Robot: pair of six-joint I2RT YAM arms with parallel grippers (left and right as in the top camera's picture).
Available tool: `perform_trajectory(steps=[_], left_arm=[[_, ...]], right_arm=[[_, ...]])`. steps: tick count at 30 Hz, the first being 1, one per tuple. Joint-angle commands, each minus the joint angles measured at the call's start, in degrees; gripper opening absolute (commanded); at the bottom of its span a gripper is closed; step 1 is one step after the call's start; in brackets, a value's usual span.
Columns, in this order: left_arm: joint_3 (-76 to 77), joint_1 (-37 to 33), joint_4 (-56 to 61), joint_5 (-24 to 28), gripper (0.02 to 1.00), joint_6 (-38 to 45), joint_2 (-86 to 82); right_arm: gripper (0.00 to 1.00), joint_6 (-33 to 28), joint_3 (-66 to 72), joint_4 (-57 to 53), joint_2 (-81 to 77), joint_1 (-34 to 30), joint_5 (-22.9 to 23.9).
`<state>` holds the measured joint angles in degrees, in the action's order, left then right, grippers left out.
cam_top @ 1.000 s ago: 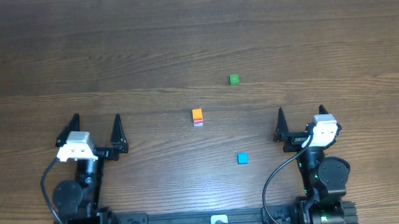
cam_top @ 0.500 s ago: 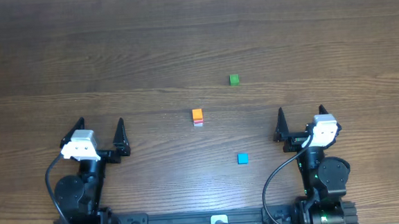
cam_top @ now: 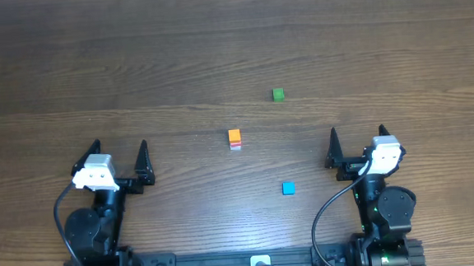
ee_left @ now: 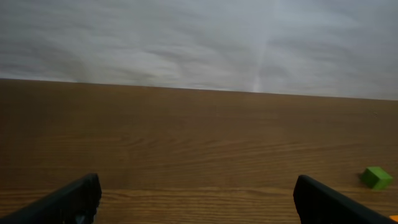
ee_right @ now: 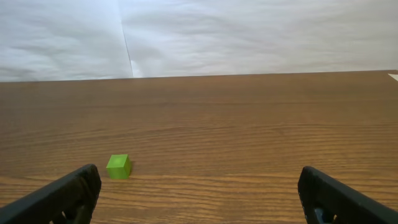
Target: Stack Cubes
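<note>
Surface: a dark brown wooden table [cam_top: 231, 34], its grain running from side to side.
Room: a pale, creased sheet [ee_right: 249, 37] rises behind the table's far edge in both wrist views.
Mounting: both arms stand on a black rail [cam_top: 204, 263] at the near edge.
Left gripper [cam_top: 118, 148]: fingers spread wide apart with nothing between them. It touches no cube and sits close to its own base, well apart from every cube.
Right gripper [cam_top: 357, 134]: fingers also spread wide and holding nothing. It sits close to its base on the other side.
Orange cube [cam_top: 234, 136]: near the middle of the table, between the two arms, resting on top of a reddish cube [cam_top: 235, 146]. The pair forms a two-high stack.
Green cube [cam_top: 278, 94]: alone and flat on the wood, farther from the bases than the stack and off toward the right arm's side.
Blue cube [cam_top: 287, 188]: alone, nearer the bases than the stack, lying between the stack and the right gripper and touching neither.
</note>
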<state>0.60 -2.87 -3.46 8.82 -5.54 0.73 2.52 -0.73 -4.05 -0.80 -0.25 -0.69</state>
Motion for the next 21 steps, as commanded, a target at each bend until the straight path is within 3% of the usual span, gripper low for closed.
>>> perform_trajectory(steps=[1,5,8,13,18,21], left_arm=[[-0.3,0.3,-0.1,0.6,1.000,0.8,-0.6],[-0.3,0.3,-0.1,0.5,0.996,0.8,-0.6],[-0.3,0.3,-0.1,0.6,1.000,0.8,-0.6],[-0.3,0.3,-0.1,0.6,1.000,0.8,-0.6],[-0.3,0.3,-0.1,0.5,1.000,0.8,-0.6],[-0.3,0.3,-0.1,0.6,1.000,0.8,-0.6]], right_arm=[[0.993,0.0,0.4,3.3,0.4,-0.3,4.9],[0.991,6.8,0.4,7.1,0.4,-0.3,2.8],[0.991,5.2,-0.9,8.3,0.4,-0.3,-1.7],[0.993,5.1,-8.5,4.2,-1.8,-0.3,-1.9],[0.991,1.5,-22.9,-2.5,-13.8,-0.3,-3.7],[0.991,-0.1,-33.9,-8.2,-24.2,-0.3,-7.7]])
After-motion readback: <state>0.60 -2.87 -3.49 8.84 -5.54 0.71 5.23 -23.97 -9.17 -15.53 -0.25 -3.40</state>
